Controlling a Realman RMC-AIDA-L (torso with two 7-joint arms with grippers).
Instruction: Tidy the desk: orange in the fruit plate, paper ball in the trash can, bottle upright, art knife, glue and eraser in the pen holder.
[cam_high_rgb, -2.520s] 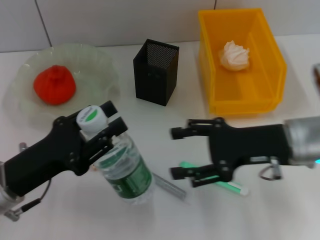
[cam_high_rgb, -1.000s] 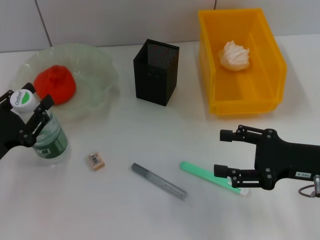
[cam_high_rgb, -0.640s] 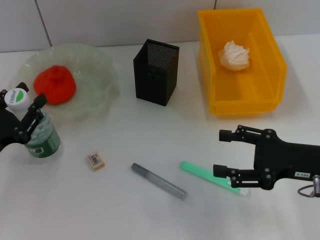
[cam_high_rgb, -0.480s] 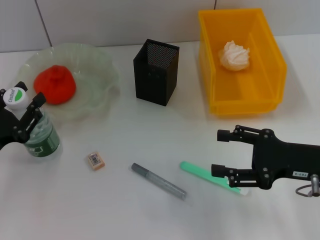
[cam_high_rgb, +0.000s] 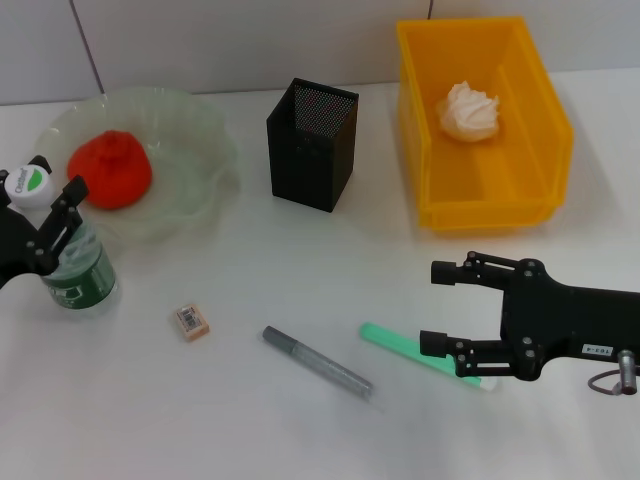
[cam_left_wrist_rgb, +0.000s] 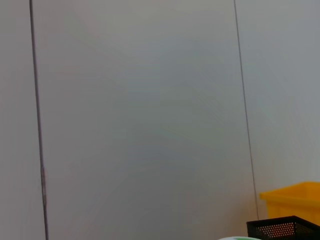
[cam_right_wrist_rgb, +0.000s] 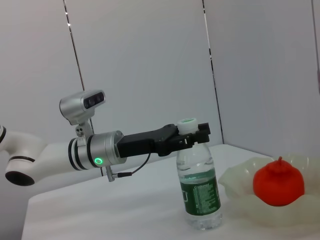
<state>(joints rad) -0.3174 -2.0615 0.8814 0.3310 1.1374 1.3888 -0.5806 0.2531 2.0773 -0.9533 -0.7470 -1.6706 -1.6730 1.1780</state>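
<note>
From the head view, the bottle (cam_high_rgb: 72, 268) stands upright at about 9 o'clock on the white bench (cam_high_rgb: 300, 420), long axis vertical, white cap up. The left gripper (cam_high_rgb: 45, 222) has its jaws closed on the neck just under the cap. Just beyond it, near 10 o'clock, the orange (cam_high_rgb: 108, 172) sits in the fruit plate (cam_high_rgb: 195, 130). The pen holder (cam_high_rgb: 311, 143) stands at 12 o'clock, and the paper ball (cam_high_rgb: 468, 111) lies in the trash can (cam_high_rgb: 530, 180) toward 1 o'clock. The eraser (cam_high_rgb: 191, 320) lies flat at 7 o'clock. Beside it a grey pen-like stick (cam_high_rgb: 318, 363) and a green stick (cam_high_rgb: 425, 357) both lie slanted from upper left to lower right. The right gripper (cam_high_rgb: 432, 308) hovers at 4 o'clock, jaws spread wide, over the green stick's far end.

The left wrist view shows mostly wall, with only the corners of the trash can (cam_left_wrist_rgb: 295, 197) and pen holder (cam_left_wrist_rgb: 285, 229).

The right wrist view confirms the bottle (cam_right_wrist_rgb: 199, 192) standing straight, the left gripper (cam_right_wrist_rgb: 192, 135) clamped at its neck, the orange (cam_right_wrist_rgb: 279, 182) in the fruit plate (cam_right_wrist_rgb: 240, 177) beside it.
</note>
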